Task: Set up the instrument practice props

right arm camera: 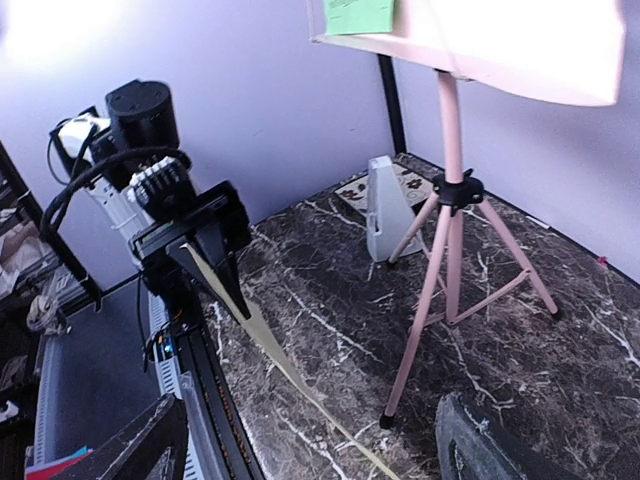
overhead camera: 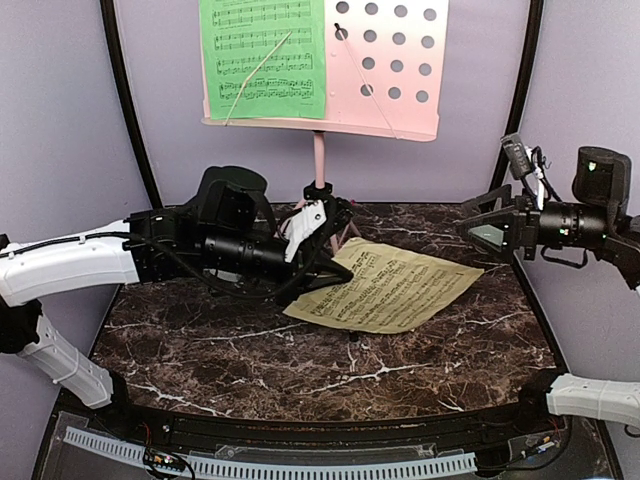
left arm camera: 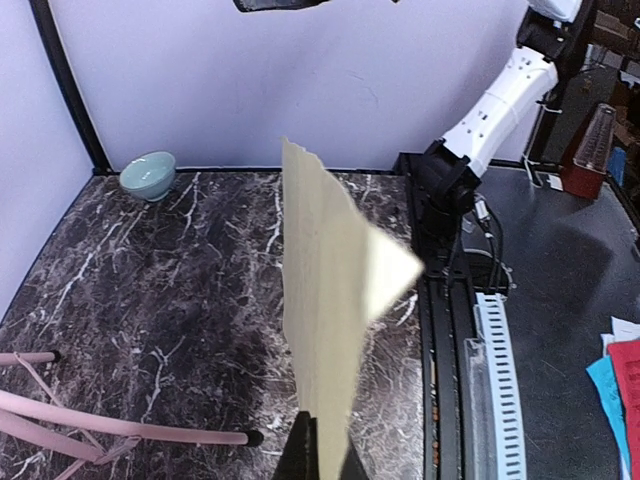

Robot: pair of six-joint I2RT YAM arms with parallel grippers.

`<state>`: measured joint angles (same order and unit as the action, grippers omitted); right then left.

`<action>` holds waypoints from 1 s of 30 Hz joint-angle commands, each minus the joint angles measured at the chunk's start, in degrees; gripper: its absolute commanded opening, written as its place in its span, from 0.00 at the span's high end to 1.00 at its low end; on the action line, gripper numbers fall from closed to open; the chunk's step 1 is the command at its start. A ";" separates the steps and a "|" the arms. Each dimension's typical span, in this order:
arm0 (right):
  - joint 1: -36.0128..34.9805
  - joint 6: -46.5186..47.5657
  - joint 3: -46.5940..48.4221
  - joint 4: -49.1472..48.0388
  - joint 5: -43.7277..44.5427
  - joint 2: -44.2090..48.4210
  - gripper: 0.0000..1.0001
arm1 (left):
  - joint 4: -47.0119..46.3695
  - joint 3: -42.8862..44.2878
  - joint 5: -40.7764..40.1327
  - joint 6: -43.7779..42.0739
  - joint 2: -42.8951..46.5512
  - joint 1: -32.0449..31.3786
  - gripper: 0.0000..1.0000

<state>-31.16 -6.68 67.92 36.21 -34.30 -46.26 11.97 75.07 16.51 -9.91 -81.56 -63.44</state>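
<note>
Pinching the yellow sheet by 1 edge, the left gripper has its fingers closed tight on the paper. The paper runs out ahead of the fingertips and hangs well clear of the table. From the left wrist the sheet shows edge-on, rising straight out of the grip with its far corner curling over. The right gripper hangs beyond the sheet's far end, fingers apart and holding nothing.

Above and behind the left fingers, the music stand carries the green sheet on 1 half of its desk. The other half is bare, so I judge the yellow sheet belongs there. The metronome stands just past the stand's legs.

The risk lies in the thin hold: limp paper gripped at 1 edge may sag, fold or slide free as it lifts. The stand's legs and pole sit close beside the left fingers, so a wide swing could knock the stand, tipping it or shaking the green sheet loose.
</note>
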 commanded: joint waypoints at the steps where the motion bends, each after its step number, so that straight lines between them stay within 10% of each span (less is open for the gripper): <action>1: -4.61 4.15 2.97 6.70 -2.41 -1.89 0.14 | 9.83 5.23 8.90 -0.15 1.42 1.03 1.00; 21: -24.02 3.34 6.37 9.48 -1.69 -8.36 0.26 | 15.64 17.00 33.68 14.67 -6.90 2.62 1.00; 30: -27.39 2.49 6.12 9.48 -0.96 -9.22 0.64 | 15.71 18.69 34.27 15.08 -8.18 2.71 1.00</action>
<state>-57.54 -3.79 72.95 47.42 -35.94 -55.42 26.94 91.42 49.19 4.78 -89.71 -61.21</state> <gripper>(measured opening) 0.418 0.010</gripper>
